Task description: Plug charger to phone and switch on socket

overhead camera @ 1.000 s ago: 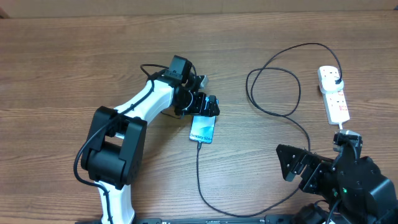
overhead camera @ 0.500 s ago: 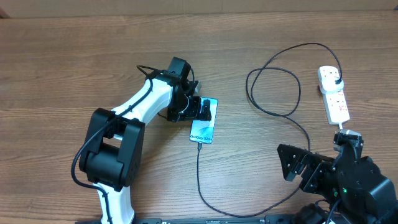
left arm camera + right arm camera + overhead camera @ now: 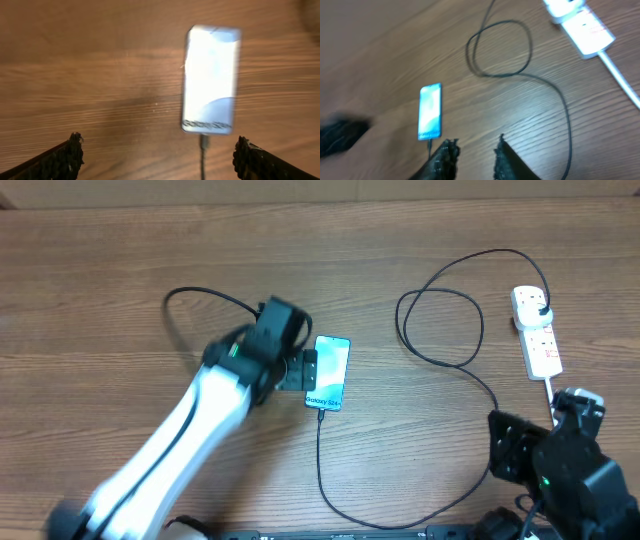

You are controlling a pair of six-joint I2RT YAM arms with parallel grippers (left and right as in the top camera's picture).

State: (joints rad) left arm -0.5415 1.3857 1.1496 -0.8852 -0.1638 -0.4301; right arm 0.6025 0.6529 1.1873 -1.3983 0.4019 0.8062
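Note:
The phone (image 3: 329, 371) lies flat mid-table, its light-blue screen up, also seen in the left wrist view (image 3: 210, 80) and the right wrist view (image 3: 430, 111). The charger cable (image 3: 320, 460) meets the phone's near end at its connector (image 3: 204, 142), then loops (image 3: 440, 320) round to a white plug in the socket (image 3: 537, 332), a white strip at the far right (image 3: 582, 25). My left gripper (image 3: 303, 370) (image 3: 157, 152) is open, just left of the phone and not touching it. At the bottom right, my right gripper (image 3: 475, 155) shows a narrow empty gap.
The socket's white cord (image 3: 550, 388) runs down toward my right arm (image 3: 565, 475). The left arm's own thin black cable (image 3: 200, 300) arcs over the table at the upper left. Bare wood lies along the far side.
My left gripper has backed off to the left of the phone, which stays on the table. My right gripper's jaws have narrowed and that arm has shifted slightly right.

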